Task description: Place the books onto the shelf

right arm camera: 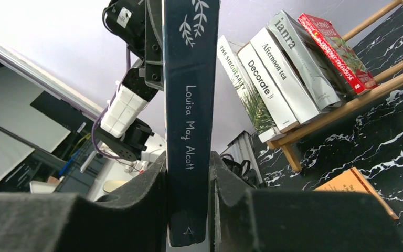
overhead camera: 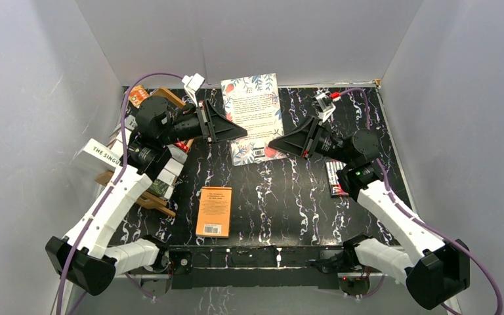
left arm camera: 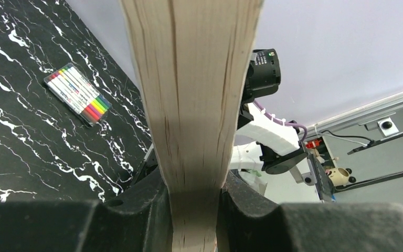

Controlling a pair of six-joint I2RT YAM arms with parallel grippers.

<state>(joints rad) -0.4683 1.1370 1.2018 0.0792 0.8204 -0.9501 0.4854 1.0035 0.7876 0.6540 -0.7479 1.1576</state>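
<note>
item: white floral-covered book with dark blue spine (overhead camera: 252, 108), held above the black marbled tabletop (overhead camera: 289, 197), long axis running 12 to 6 in the top view. left end effector (overhead camera: 236, 131) clamps its page edge at 9 o'clock. right end effector (overhead camera: 277, 144) clamps the spine at 3 o'clock. light wooden slatted shelf (right arm camera: 357, 101), carrying five leaning books (right arm camera: 288, 68), lies toward 8 o'clock; left arm nearer. orange paperback (overhead camera: 214, 211) lies flat at 7 o'clock.
</note>
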